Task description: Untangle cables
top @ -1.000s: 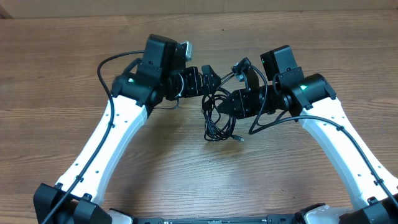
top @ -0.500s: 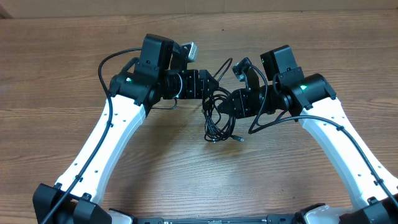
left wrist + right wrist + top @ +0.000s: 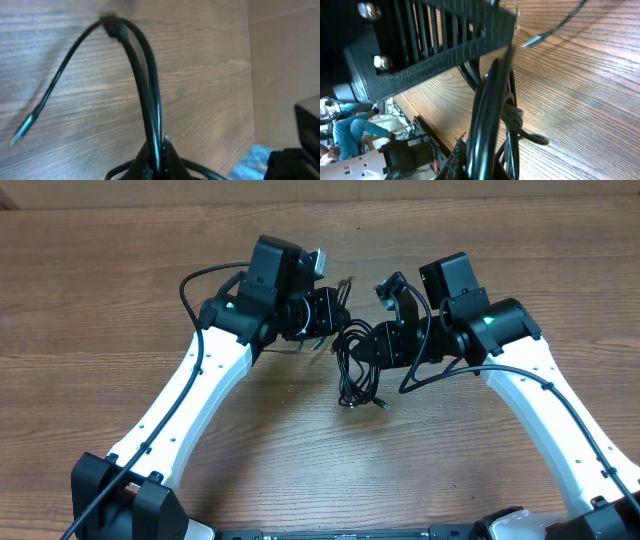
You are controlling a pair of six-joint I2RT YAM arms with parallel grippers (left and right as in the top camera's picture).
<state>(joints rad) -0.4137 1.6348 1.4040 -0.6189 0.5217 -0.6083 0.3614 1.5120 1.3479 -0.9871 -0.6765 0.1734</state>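
Note:
The cables (image 3: 355, 375) are thin black cords hanging in loose loops at the table's middle, between my two grippers. My left gripper (image 3: 336, 318) is shut on a doubled strand at the bundle's upper left. In the left wrist view that strand (image 3: 145, 85) rises from the shut gripper (image 3: 159, 150) to a bend, and a free end with a silvery tip (image 3: 22, 129) trails down to the left. My right gripper (image 3: 362, 345) is shut on several strands (image 3: 492, 100) at the bundle's right side. Its jaws (image 3: 480, 160) pinch them tightly. A small plug (image 3: 536, 138) sticks out beside them.
The wooden table (image 3: 100, 300) runs out to a back edge behind the arms. Thicker black arm cables (image 3: 440, 375) loop at the left arm (image 3: 200, 280) and the right arm. The left gripper's ribbed black body (image 3: 435, 45) sits close above the right gripper.
My left arm has swung right toward the bundle and its jaws have gone from open to shut on a strand. The loops have drawn slightly narrower. The right arm has stayed put.

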